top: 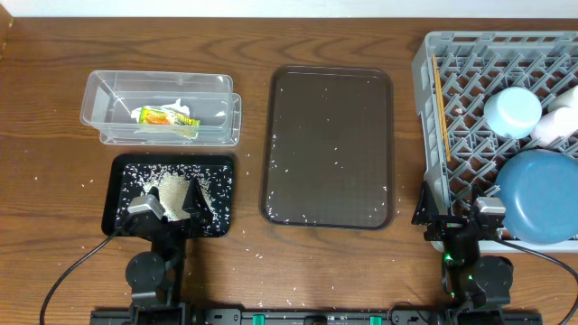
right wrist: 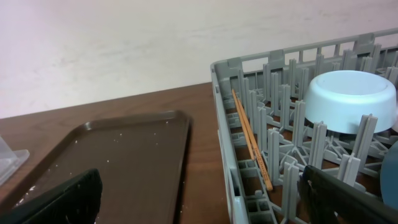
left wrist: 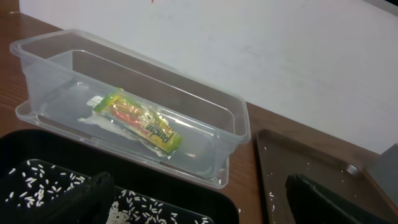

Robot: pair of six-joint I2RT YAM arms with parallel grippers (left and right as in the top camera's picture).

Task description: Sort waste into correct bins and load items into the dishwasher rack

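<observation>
The clear tub [top: 99, 99] holds the yellow-green wrapper [top: 164, 116] and white tissue [top: 183, 107]; the left wrist view shows the tub [left wrist: 239, 118] and wrapper [left wrist: 140, 121]. The black tray [top: 122, 194] holds white rice [top: 167, 185]. My left gripper [top: 170, 200] hangs open and empty over it [left wrist: 208, 202]. The grey rack [top: 424, 63] holds chopsticks [top: 441, 108], a light blue bowl [top: 512, 110], white cups [top: 558, 122] and the blue plate [top: 542, 194]. My right gripper [top: 454, 209] is open and empty, straddling the rack's left wall [right wrist: 205, 202].
The brown serving tray [top: 330, 144] lies between the bins and the rack, dotted with a few rice grains. Stray grains also lie on the wooden table round the black tray. Both arm bases stand at the table's front edge.
</observation>
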